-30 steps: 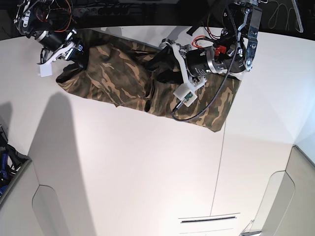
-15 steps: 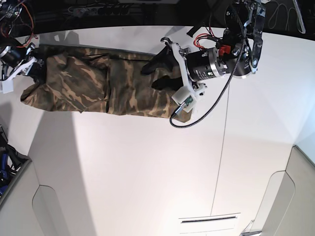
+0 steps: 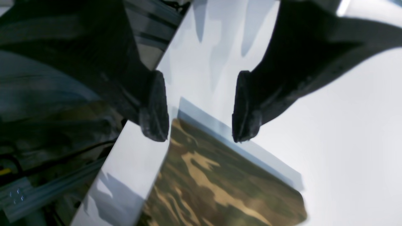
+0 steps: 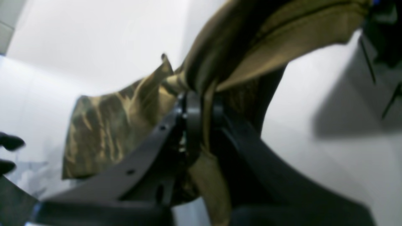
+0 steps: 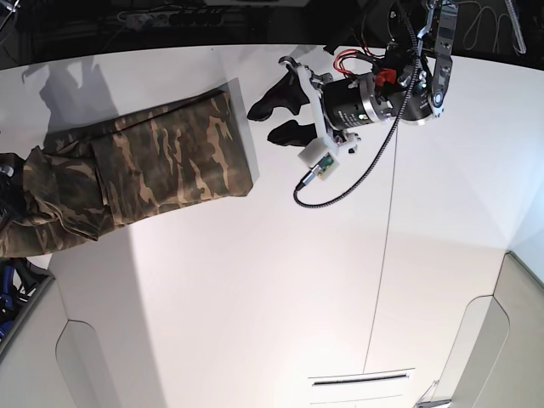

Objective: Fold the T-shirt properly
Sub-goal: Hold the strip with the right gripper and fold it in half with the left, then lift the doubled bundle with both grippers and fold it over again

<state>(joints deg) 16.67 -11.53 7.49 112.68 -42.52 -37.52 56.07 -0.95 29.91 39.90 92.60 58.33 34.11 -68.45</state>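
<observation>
- White and glossy, the surface fills most of the base view, with a dark strip of cables and rig parts along its far edge.
- On the left half of it lies the T-shirt, a long band of olive, brown and tan camouflage running from near the middle out to the left edge of the view.
- Its right end lies flat with a straight edge; its left end is bunched and rumpled where it reaches the edge of the picture.
- The left tool hangs over the far part of the surface, just right of the shirt's straight edge and apart from it.
- In the left wrist view that tool's two dark fingers stand well apart with nothing between them; the cloth lies flat below them, a bare strip of white surface between.
- A black cable loops down from the left arm and curls over the white top.
- The right tool is clenched on the shirt: a fold of fabric is pinched between its dark fingers, the cloth draping away to both sides.
- In the base view the right tool itself is out of sight at the left edge, where the bunched end of the shirt leads.
</observation>
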